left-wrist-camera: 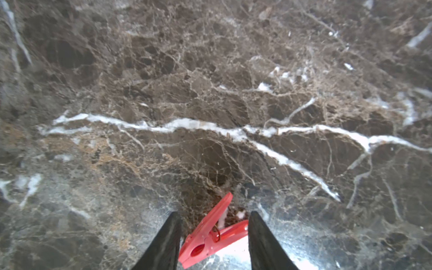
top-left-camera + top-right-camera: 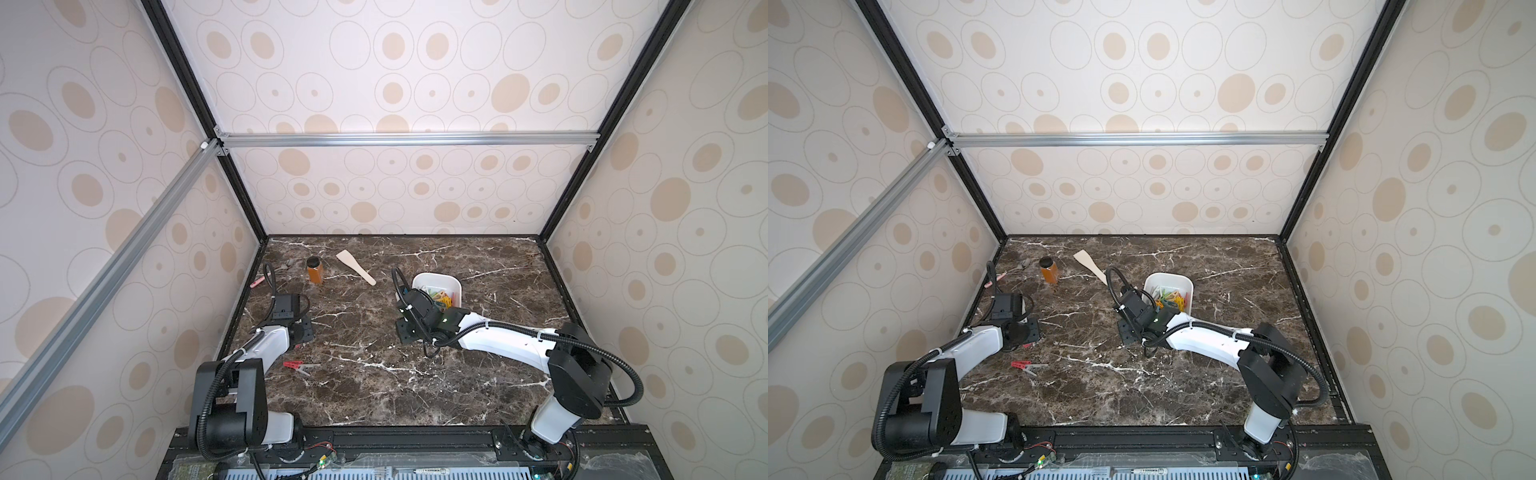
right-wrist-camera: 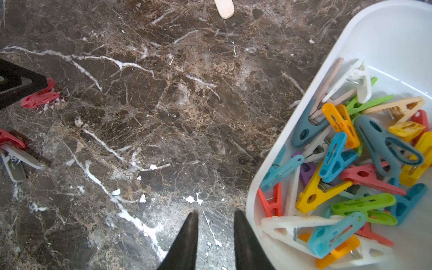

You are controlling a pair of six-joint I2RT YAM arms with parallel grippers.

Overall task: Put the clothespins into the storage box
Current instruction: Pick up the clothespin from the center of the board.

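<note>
Left side: the left arm [image 2: 270,340] was stretched forward from its base along the table's [image 2: 415,395] left edge, wrist bent down. The left gripper [image 1: 214,212] pointed at the marble, its jaws partly closed around a red clothespin [image 1: 210,236] that lay flat on the table. Both fingers stood against or just beside that peg. Whether they were pinching it could not be determined.

A second red clothespin [image 2: 292,364] and a grey clothespin [image 2: 311,367] lay touching each other on the table, just beside the left forearm and on the base side of the gripper.

Right side: the right arm [image 2: 498,340] reached from its base towards the table's middle, its wrist at the near corner of the storage box [image 3: 385,35]. The right gripper [image 3: 217,211] pointed down over bare marble, jaws narrowly parted and holding nothing. One finger was just beside the box's outer wall; contact could not be confirmed.

The box stood on the table right of centre, holding a loose heap of clothespins [image 3: 350,163] in many colours.
</note>
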